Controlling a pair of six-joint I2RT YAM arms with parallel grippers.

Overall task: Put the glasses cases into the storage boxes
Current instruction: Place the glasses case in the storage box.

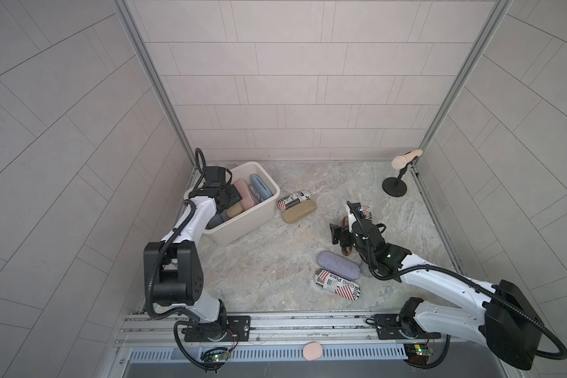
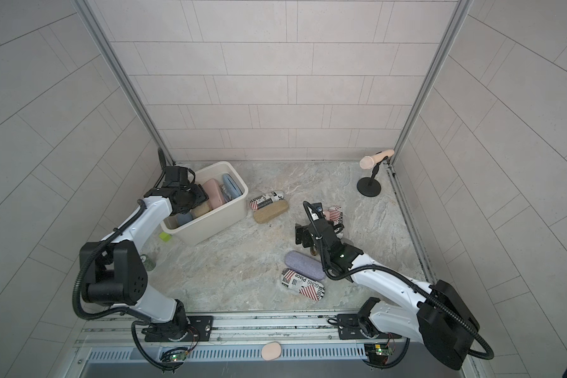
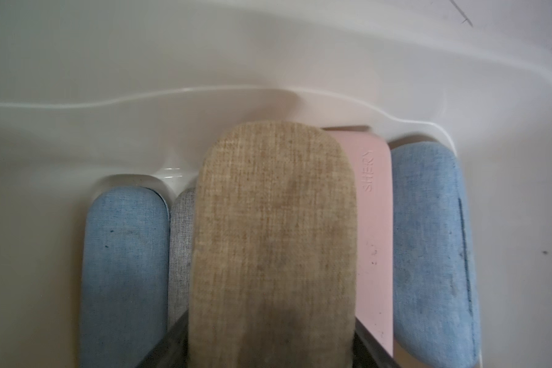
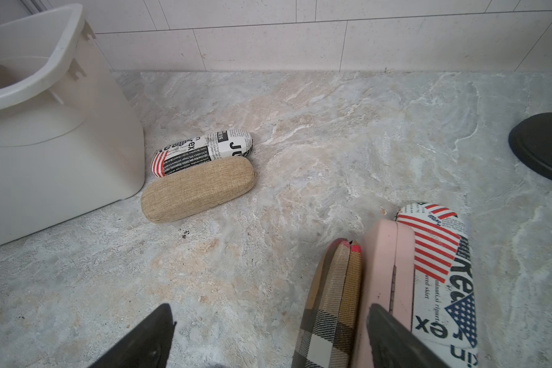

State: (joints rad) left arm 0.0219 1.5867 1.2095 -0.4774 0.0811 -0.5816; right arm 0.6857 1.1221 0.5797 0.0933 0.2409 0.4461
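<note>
The cream storage box (image 1: 243, 225) stands at the back left with several glasses cases in it, blue (image 3: 125, 264), grey, pink (image 3: 372, 242) and blue. My left gripper (image 3: 271, 334) is down inside it, shut on a tan case (image 3: 273, 229) that lies on top of those. My right gripper (image 4: 270, 318) hovers open over the table with a plaid case (image 4: 332, 302) just inside its right finger, beside a pink case (image 4: 383, 270) and a flag-print case (image 4: 440, 270). A newspaper-print case (image 1: 293, 200) and a tan case (image 1: 299, 211) lie beside the box. A lilac-grey case (image 1: 338, 265) and another flag-print case (image 1: 337, 284) lie nearer the front.
A black-based microphone stand (image 1: 395, 186) is at the back right corner. A small green cube (image 2: 165, 236) and a dark can (image 2: 148, 263) sit left of the box, by the left arm. A pink oval object (image 1: 312, 351) rests on the front rail.
</note>
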